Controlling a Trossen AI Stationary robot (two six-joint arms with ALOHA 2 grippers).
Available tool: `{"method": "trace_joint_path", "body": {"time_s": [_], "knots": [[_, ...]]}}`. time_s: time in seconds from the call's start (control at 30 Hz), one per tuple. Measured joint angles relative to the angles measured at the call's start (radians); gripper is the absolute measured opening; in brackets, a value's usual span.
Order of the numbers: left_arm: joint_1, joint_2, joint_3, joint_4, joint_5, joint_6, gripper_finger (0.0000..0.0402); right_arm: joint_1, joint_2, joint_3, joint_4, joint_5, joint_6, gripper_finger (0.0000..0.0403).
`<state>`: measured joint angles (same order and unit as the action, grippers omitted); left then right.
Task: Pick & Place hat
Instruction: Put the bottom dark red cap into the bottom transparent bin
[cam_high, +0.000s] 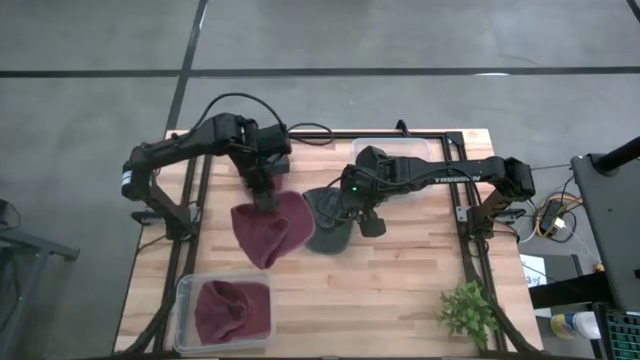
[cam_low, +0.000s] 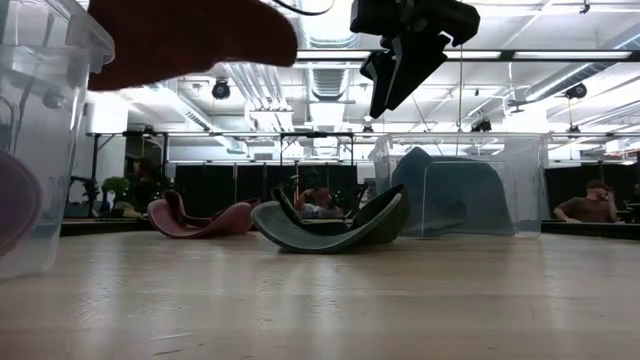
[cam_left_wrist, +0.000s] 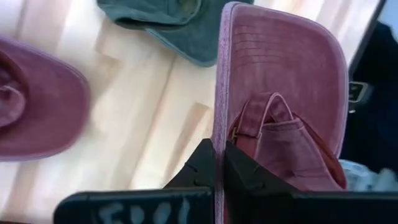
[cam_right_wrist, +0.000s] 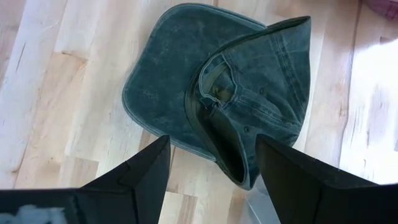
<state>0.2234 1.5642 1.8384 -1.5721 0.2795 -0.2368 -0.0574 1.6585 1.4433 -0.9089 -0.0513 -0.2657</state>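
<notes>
Your left tool (cam_left_wrist: 217, 163) reaches in from the table's (cam_high: 400, 290) far left, pressed together on the brim edge of the maroon hat (cam_high: 270, 228), which hangs in the air left of table centre. Your right tool (cam_right_wrist: 211, 168) hovers spread above the green hat (cam_high: 330, 222) just right of it. Another maroon hat (cam_high: 232, 310) sits in the bin (cam_high: 183, 300) at the near left corner.

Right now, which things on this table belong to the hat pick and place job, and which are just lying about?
Part of the job:
- maroon hat pinched at its brim by the left gripper
- green hat below the open right gripper
- near bin holding another maroon hat
- far clear bin

Lying about:
- small plant
</notes>
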Motion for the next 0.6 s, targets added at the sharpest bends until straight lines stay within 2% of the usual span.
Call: {"method": "trace_joint_path", "body": {"time_s": [0.33, 0.5, 0.6], "knots": [[0.0, 0.0, 0.008, 0.001, 0.173, -0.074, 0.0007, 0.0, 0.0, 0.0, -0.048, 0.0, 0.0, 0.0228], [0.0, 0.0, 0.008, 0.001, 0.196, -0.094, 0.0007, 0.0, 0.0, 0.0, -0.086, -0.001, 0.004, 0.0228], [0.001, 0.0, 0.007, 0.001, 0.259, -0.122, 0.0007, 0.0, 0.0, 0.0, -0.085, -0.001, 0.004, 0.0228]]}}
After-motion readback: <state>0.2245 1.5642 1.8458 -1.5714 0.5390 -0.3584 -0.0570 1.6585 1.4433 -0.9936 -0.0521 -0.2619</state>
